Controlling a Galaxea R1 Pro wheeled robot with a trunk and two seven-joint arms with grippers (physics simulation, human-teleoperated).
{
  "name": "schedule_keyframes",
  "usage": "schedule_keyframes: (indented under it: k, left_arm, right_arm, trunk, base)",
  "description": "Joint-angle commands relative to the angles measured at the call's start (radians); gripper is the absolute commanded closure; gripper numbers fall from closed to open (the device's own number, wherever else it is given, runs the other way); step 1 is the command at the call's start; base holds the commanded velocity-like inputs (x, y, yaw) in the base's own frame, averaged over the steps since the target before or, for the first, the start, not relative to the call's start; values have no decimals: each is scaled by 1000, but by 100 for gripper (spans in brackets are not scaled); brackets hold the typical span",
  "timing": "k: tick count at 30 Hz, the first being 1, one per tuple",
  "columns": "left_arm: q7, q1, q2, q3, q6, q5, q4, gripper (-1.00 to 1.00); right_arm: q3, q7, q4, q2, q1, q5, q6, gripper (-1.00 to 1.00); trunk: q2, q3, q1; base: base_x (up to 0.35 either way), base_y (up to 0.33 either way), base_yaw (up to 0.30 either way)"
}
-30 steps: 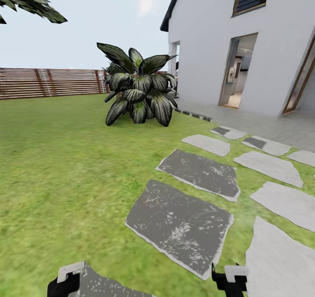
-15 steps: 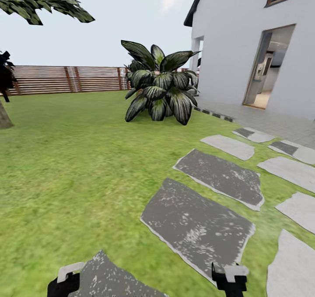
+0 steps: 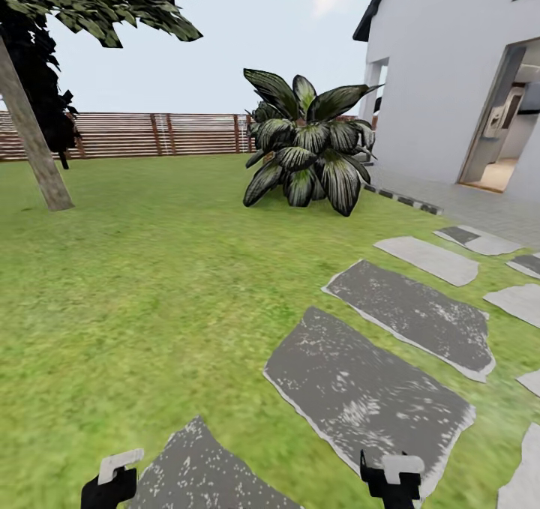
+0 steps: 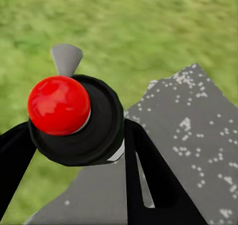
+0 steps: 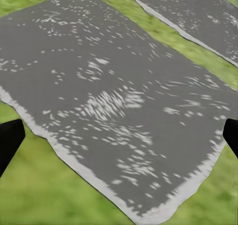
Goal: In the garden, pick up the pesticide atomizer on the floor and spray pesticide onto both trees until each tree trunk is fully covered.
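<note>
Around us spreads the garden's grass floor (image 3: 150, 291), bounded by a brown slat fence (image 3: 150, 134) and the white house (image 3: 450, 67), with one pale tree trunk (image 3: 34, 145) leaning at the far left, well apart from us, a broad-leaved bush (image 3: 307, 149) ahead, and grey stepping stones (image 3: 367, 396) running to our right. Our left gripper (image 4: 79, 150) holds the pesticide atomizer (image 4: 74, 118), its black fingers (image 4: 148, 175) clamped on either side of the black body with the red cap. Our right gripper (image 5: 119, 135) hangs spread wide above a stone, holding nothing.
</note>
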Motion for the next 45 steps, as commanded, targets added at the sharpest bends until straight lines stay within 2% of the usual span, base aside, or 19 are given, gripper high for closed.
schedule_keyframes:
  k: [1, 7, 15, 29, 34, 45]
  left_arm:
    - [0, 0, 0, 0, 0, 0, 0, 100]
    - [0, 0, 0, 0, 0, 0, 0, 100]
    - [0, 0, 0, 0, 0, 0, 0, 100]
    - [0, 0, 0, 0, 0, 0, 0, 100]
    - [0, 0, 0, 0, 0, 0, 0, 100]
    - [0, 0, 0, 0, 0, 0, 0, 100]
  right_arm:
    - [0, 0, 0, 0, 0, 0, 0, -100]
    - [0, 0, 0, 0, 0, 0, 0, -100]
    - [0, 0, 0, 2, 0, 0, 0, -100]
    - [0, 0, 0, 2, 0, 0, 0, -100]
    - [0, 0, 0, 2, 0, 0, -1, -100]
    - [0, 0, 0, 2, 0, 0, -1, -100]
  trunk:
    - [0, -1, 0]
    - [0, -4, 0]
    - [0, -4, 0]
    - [0, -15, 0]
    - [0, -15, 0]
    - [0, -24, 0]
  base:
    - [0, 0, 280]
    - [0, 0, 280]
    - [0, 0, 0]
    - [0, 0, 265]
    - [0, 0, 0]
    - [0, 0, 268]
